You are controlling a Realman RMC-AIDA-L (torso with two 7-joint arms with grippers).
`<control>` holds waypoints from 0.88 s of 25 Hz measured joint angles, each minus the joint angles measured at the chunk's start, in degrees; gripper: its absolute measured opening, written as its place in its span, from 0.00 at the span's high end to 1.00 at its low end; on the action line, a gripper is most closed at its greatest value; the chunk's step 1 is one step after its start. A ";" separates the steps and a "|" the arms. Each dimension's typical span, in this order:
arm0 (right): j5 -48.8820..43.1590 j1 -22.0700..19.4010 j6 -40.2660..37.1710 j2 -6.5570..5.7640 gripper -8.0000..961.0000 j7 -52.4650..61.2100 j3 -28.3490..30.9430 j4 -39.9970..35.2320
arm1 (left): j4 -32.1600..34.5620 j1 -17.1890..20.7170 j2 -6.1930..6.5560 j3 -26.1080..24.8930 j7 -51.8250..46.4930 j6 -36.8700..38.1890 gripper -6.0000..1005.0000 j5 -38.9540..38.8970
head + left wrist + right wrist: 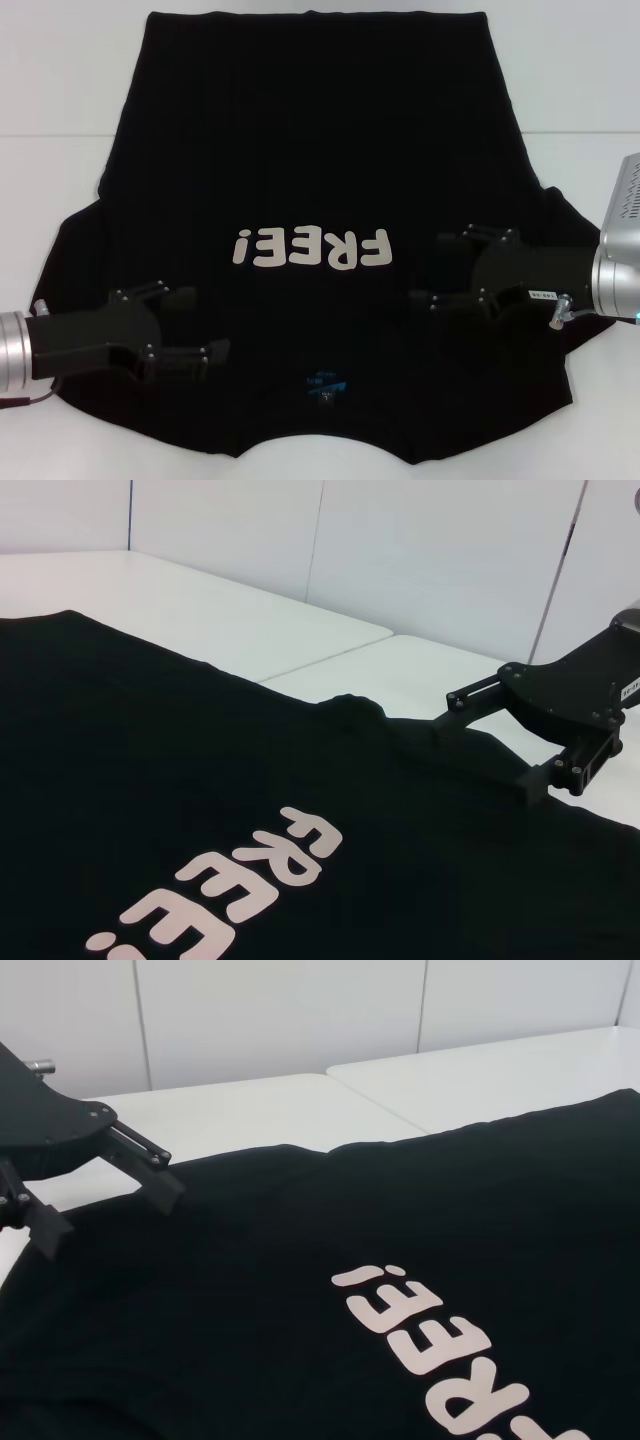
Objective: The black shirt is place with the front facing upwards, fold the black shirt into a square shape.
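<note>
Collar end: nearest the head camera lies the neck of the black shirt, with its small blue neck label close to the near edge of the counter.
Shirt position: spread flat, front side up, across the middle of the white counter, hem at the far side, sleeves out to both sides near the robot.
Lettering: white "FREE!" lettering sits on the chest, reading upside down from the head view; it also shows in the left wrist view and the right wrist view.
Cloth state: mostly smooth, with a small raised wrinkle near the right sleeve in the left wrist view.
Left claw: the left claw is over the shirt's left shoulder area, beside the collar; its two fingers stand spread apart, released, gripping nothing. In the right wrist view it shows at the shirt's edge.
Right claw: the right claw is over the right shoulder area, just beside the lettering; fingers apart, released, grasping nothing. The left wrist view shows its fingertips low at the cloth.
Backdrop: plain white wall panels stand behind the counter.
</note>
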 joint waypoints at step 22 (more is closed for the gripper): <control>0.00 0.23 0.12 0.09 0.02 1.41 -0.22 0.27 | -0.20 -1.63 2.72 -2.15 -25.39 0.49 0.06 -0.45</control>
